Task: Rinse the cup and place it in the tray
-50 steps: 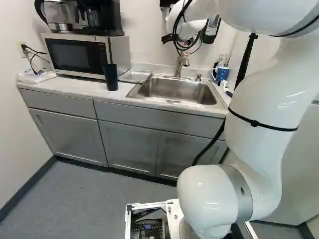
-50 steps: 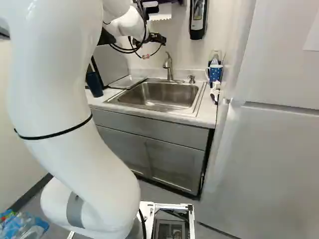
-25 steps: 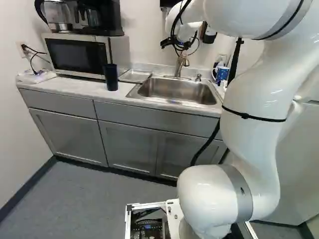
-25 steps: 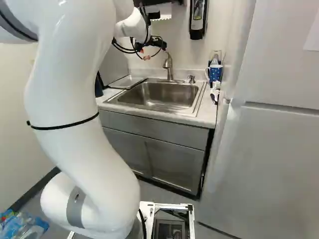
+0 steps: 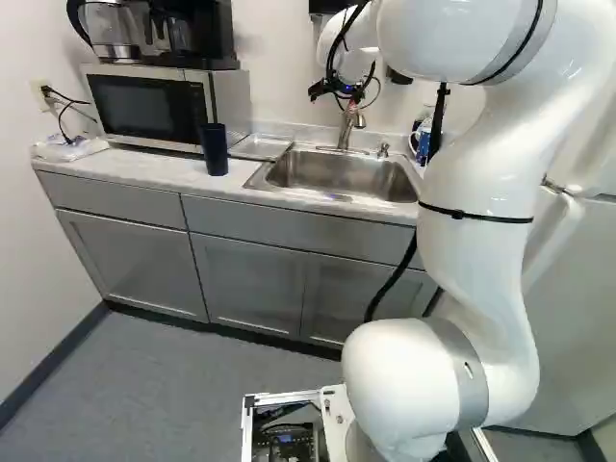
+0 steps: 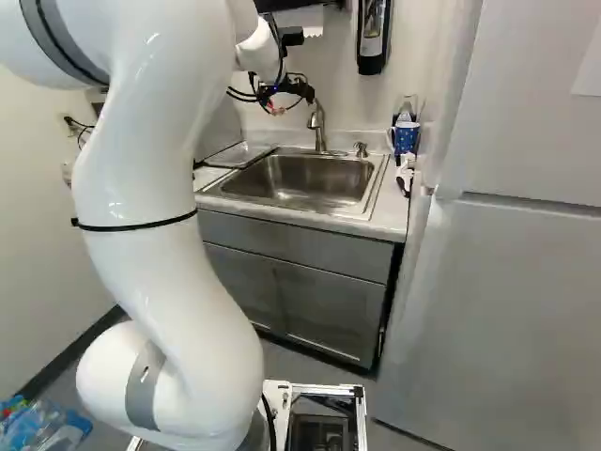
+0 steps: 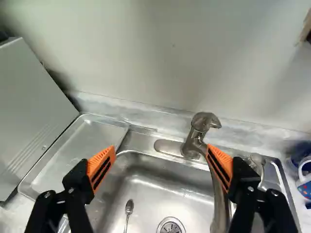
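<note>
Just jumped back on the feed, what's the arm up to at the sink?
The robot arm holds its open gripper over the sink, close by the faucet, with nothing between its fingers. The tall dark cup stands on the counter in front of the microwave, and a blue mug is at the sink's other side. Neither is in the metal tray beside the sink. A spoon lies in the basin.

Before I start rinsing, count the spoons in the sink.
1: a spoon lying in the sink, beside the drain. Others may be hidden behind the faucet.
</note>
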Tool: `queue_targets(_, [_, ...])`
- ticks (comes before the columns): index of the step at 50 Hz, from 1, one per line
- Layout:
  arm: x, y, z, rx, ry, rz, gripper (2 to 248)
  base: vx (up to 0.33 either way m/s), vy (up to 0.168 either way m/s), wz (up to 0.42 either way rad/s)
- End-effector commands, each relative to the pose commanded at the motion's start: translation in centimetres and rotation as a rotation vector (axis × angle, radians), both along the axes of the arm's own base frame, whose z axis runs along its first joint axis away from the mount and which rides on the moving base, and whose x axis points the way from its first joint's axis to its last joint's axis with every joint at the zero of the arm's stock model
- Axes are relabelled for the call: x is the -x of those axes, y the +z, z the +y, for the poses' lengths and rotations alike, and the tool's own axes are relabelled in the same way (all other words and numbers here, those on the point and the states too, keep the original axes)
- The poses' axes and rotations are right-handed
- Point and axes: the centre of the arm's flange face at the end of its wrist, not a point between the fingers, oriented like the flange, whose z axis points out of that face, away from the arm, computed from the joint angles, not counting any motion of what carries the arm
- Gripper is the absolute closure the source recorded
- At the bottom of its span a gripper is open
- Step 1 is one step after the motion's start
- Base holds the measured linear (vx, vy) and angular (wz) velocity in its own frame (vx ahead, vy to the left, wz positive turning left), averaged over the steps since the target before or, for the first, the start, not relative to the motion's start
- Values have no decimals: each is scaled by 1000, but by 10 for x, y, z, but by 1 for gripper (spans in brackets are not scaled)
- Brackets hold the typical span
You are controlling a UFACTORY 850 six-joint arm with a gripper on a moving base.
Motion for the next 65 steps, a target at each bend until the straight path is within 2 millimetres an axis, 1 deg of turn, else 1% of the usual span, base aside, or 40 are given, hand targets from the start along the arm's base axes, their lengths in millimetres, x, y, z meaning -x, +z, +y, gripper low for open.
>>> queue_targets(15, [-17, -5, -1, -1, 0, 34, 3, 0, 0, 0])
queue_targets(50, [-62, -11, -8, 0, -9, 4, 3, 0, 0, 0])
queue_targets(65, [-78, -11, -9, 2, -8, -41, 3, 0, 0, 0])
